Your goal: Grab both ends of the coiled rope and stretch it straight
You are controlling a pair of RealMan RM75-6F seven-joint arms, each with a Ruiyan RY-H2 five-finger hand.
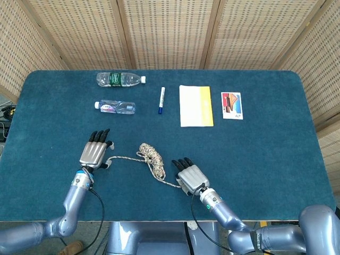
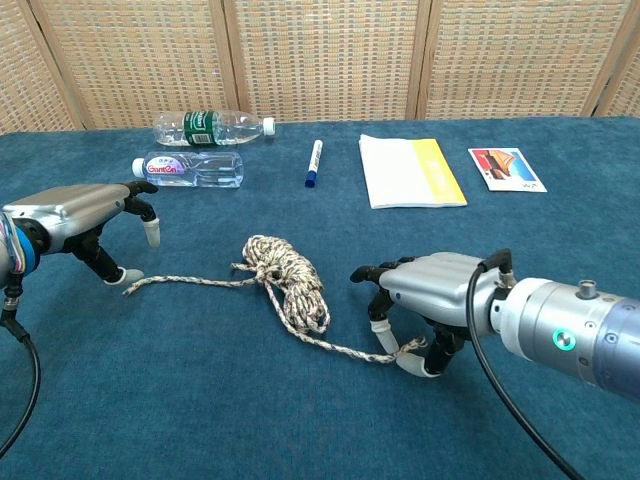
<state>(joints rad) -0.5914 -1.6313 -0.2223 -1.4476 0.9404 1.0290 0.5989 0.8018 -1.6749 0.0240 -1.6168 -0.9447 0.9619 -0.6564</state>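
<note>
Chest view: right hand pinches one rope end, left hand hovers with fingers spread over the other; next, close there, then pull apart.

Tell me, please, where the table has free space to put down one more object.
The table's right half is bare, from the card down to the near edge. The left far corner beside the bottles is free too. It is crowded near the front middle, where the rope lies between the left hand and right hand.
</note>
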